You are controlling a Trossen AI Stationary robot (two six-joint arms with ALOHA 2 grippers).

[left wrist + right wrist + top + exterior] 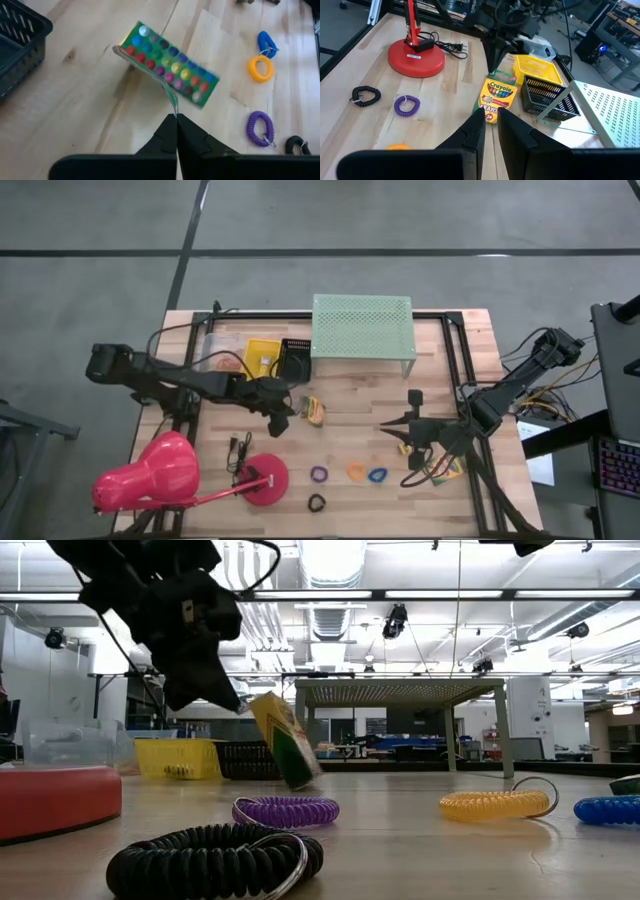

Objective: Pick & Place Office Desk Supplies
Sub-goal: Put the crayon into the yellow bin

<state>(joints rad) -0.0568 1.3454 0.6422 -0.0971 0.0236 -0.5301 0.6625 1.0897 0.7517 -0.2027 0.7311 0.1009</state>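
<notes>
At the far left of the wooden worktop [340, 442] lies the big pink desk lamp [150, 472], its round red base [265, 480] toward the middle and a black cord [238, 450] coiled just beside it. Farther back on the left sit a clear tray [222, 352], a yellow basket [262, 356] and a black basket [295, 360] in a row. The left arm reaches in from the left edge, and its left claw [280, 420] hangs just left of the crayon box [314, 411], fingers pressed together on the box's thin flap; the left wrist view shows the closed tips pointing at the box's green, dotted face [167, 65]. In the low view the box [285, 740] hangs tilted from the claw above and left of it. Behind it, along the far side, stands the mint-green perforated shelf [362, 326]. Nearer the front edge lie the ring loops: a purple one [319, 474], a black one [317, 503] closest to the edge, then an orange one [356, 471] and a blue one [377, 475], all well apart from the crayon box. To the right, the right claw [412, 432] hovers over bare wood, fingers [475, 131] only slightly parted and holding nothing; it points across toward the crayon box [496, 99], with the loops to its near side.
</notes>
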